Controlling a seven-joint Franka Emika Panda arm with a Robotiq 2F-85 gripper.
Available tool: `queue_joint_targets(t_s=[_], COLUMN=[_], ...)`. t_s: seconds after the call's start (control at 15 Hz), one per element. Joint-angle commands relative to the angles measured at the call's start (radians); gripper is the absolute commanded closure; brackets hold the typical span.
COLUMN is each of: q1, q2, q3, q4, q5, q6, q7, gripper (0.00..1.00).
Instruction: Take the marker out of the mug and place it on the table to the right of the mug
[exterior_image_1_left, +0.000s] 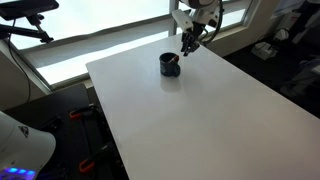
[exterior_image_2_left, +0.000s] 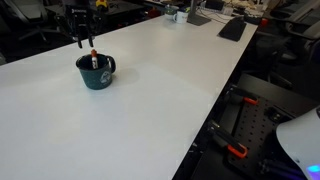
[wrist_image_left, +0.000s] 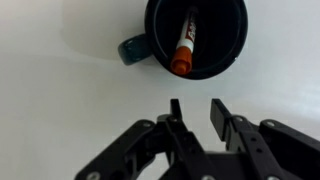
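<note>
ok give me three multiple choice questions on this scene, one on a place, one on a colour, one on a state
1. Where is the marker?
A) inside the mug
B) lying beside the mug
C) held in the gripper

2. What colour is the marker's upper end?
A) green
B) yellow
C) orange-red

3. What state is the gripper in?
A) shut on the marker
B) open, holding nothing
C) shut on the mug's rim

Answers:
1 A: the wrist view looks down into the mug and the marker leans inside it.
2 C: the end poking up near the rim is orange-red in the wrist view.
3 B: the fingers stand apart with only bare surface between them, short of the mug.
</note>
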Motion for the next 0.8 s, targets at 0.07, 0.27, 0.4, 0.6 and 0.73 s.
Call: queue_joint_targets(t_s=[0.07, 0.27, 0.4, 0.6, 0.73], q1=[0.015, 0.010, 0.020, 0.027, 0.032], q2=[-0.062, -0.075, -0.066, -0.071, -0.099], q3=[-0.009, 0.000, -0.004, -0.006, -0.008], q4=[-0.030, -0.018, 0.002, -0.004, -0.037], q5=[-0.007, 0.004, 0.000, -0.001, -0.007], q6=[0.002, -0.044, -0.043, -0.051, -0.026], q7=[0.037, 0.035, 0.057, 0.085, 0.084], gripper=[0.23, 0.01, 0.00, 0.00, 0.00])
